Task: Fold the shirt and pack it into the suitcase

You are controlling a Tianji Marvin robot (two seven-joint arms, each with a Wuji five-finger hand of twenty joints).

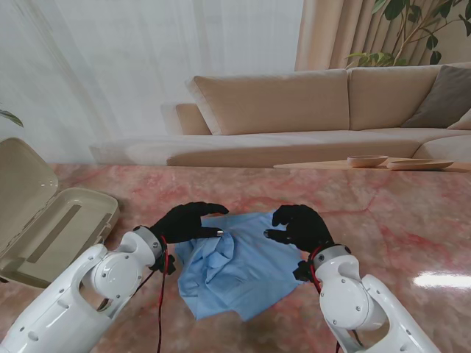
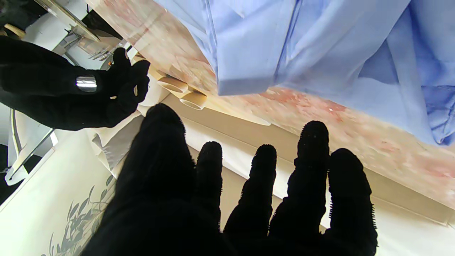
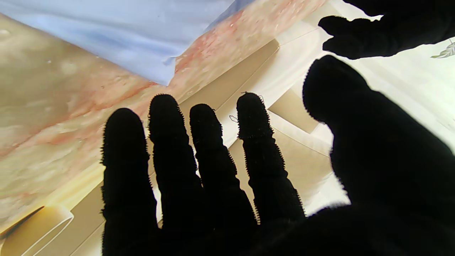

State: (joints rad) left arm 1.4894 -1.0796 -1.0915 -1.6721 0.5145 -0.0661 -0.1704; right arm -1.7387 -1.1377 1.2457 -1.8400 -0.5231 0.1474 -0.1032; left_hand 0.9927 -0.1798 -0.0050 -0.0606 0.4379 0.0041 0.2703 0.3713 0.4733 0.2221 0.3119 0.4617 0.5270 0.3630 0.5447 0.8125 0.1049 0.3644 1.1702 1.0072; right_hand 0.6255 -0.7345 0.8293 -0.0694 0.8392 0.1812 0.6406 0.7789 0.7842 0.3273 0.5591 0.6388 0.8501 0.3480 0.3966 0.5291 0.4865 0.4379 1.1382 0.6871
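A light blue shirt (image 1: 235, 268) lies crumpled and partly folded on the pink marble table, between my two black-gloved hands. My left hand (image 1: 185, 221) hovers over the shirt's far left corner, fingers spread, holding nothing. My right hand (image 1: 298, 225) hovers over the far right corner, fingers loosely curled and apart, also empty. An open beige suitcase (image 1: 51, 220) sits at the left edge of the table, lid raised. The left wrist view shows the shirt (image 2: 302, 46) with my fingers (image 2: 309, 167) clear of it; the right wrist view shows a shirt corner (image 3: 142, 42).
The marble table (image 1: 397, 220) stretches to the right of the shirt. A beige sofa (image 1: 309, 103) stands beyond the table's far edge, with a low wooden tray and bowls (image 1: 368, 160) at the back right. A plant (image 1: 412, 29) stands behind the sofa.
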